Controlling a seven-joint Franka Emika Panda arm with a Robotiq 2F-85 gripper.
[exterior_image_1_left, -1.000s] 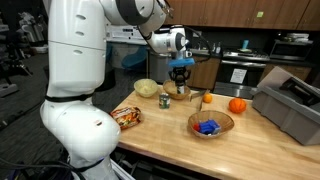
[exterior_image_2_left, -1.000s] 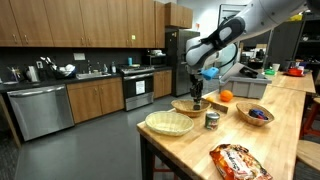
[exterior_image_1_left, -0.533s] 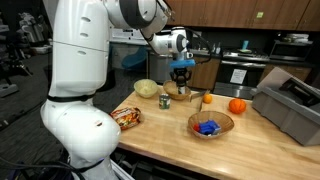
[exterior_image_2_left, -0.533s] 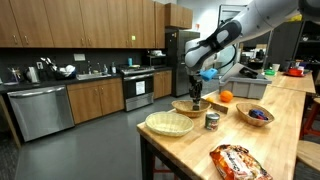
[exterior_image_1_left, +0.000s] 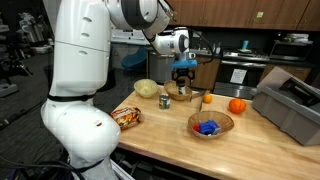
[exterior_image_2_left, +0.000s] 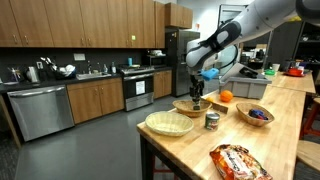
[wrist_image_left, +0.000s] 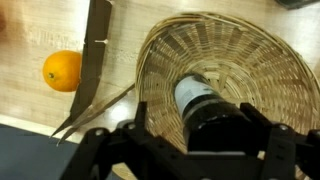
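A: What is changed since a second ago?
B: Hardly anything in both exterior views. The gripper (exterior_image_1_left: 182, 74) is kept over the basket (exterior_image_2_left: 186, 108) on the counter (exterior_image_1_left: 160, 135).
A: Gripper state?
B: Jaws are seen spread wide in the wrist view. The bottle (wrist_image_left: 200, 98) is sat in the basket between the fingers (wrist_image_left: 140, 125), with a gap seen, so nothing is gripped. An orange (wrist_image_left: 62, 70) is seen nearby.

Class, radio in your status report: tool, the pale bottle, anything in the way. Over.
Tool open, over round woven wicker basket. Pale bottle with dark top inside basket, between jaws. Round orange fruit outside rim, clear.
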